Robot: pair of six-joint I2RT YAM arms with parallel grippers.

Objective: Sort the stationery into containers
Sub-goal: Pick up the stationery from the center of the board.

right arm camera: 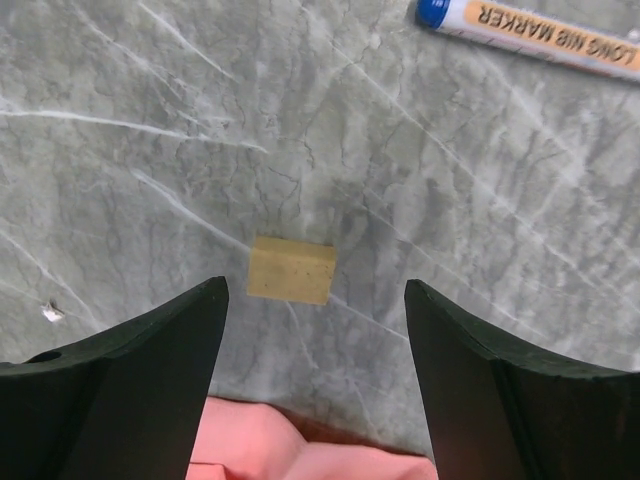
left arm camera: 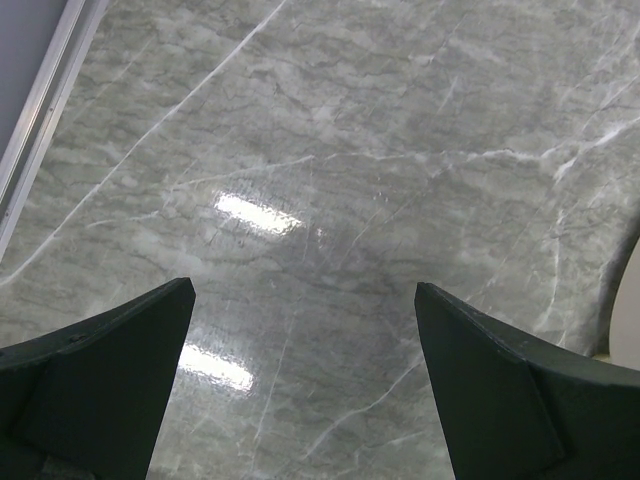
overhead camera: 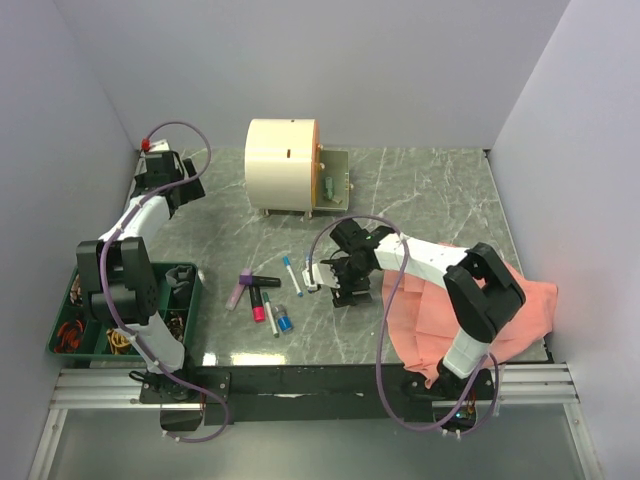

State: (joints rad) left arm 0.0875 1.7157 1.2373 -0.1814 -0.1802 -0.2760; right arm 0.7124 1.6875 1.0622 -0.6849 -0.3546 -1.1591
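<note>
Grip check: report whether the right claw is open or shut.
Open. The right claw has its fingers wide apart, the tan eraser lying untouched on the table between them.

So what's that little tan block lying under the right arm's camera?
A small tan eraser, a plain matte rectangular block with one side face showing. It lies flat on the grey marbled table, untouched, in line with the gap between the right arm's open fingers. Pink cloth lies nearby, a blue-capped marker farther off.
</note>
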